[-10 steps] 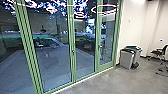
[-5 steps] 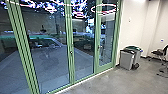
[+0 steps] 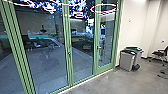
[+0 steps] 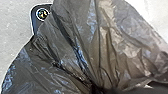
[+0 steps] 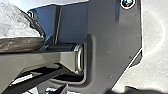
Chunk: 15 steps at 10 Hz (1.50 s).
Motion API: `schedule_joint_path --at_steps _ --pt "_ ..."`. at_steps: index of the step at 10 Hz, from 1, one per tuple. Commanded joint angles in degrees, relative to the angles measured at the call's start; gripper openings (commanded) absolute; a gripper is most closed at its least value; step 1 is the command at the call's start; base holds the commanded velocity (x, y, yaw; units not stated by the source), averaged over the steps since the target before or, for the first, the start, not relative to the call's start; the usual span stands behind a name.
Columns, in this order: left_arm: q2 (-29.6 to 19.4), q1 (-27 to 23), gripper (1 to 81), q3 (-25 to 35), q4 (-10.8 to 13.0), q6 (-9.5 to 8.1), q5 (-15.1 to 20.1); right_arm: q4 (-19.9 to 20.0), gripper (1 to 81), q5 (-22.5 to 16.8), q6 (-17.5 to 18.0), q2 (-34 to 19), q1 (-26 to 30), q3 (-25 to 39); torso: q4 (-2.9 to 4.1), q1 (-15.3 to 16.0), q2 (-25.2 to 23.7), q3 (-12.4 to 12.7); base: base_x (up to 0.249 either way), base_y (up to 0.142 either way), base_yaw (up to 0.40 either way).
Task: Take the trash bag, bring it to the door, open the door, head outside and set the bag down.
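In the left wrist view I see the trash bag, of thin, shiny dark plastic, with creases running together. If the left claw or the right claw is open or closed, I cannot tell. Before me stands the glass wall in straight green frames. Just right of it are boxy grey bins; farther right, a dark chair.
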Motion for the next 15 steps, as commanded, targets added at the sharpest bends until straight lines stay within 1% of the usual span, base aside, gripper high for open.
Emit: schedule_joint_path --at_steps 1,15 --pt "0.0 -3.5 1.0 -0.2 -0.3 0.47 4.7 -0.3 81.1 -3.3 -0.1 0.1 3.2 0.0 0.0 0.0 0.0 0.0 0.145 -0.085 0.0" --pt "0.1 -3.5 1.0 -0.2 -0.3 0.64 4.7 -0.4 81.1 -3.3 -0.1 0.1 3.2 0.0 0.0 0.0 0.0 0.0 0.145 -0.1 0.0"
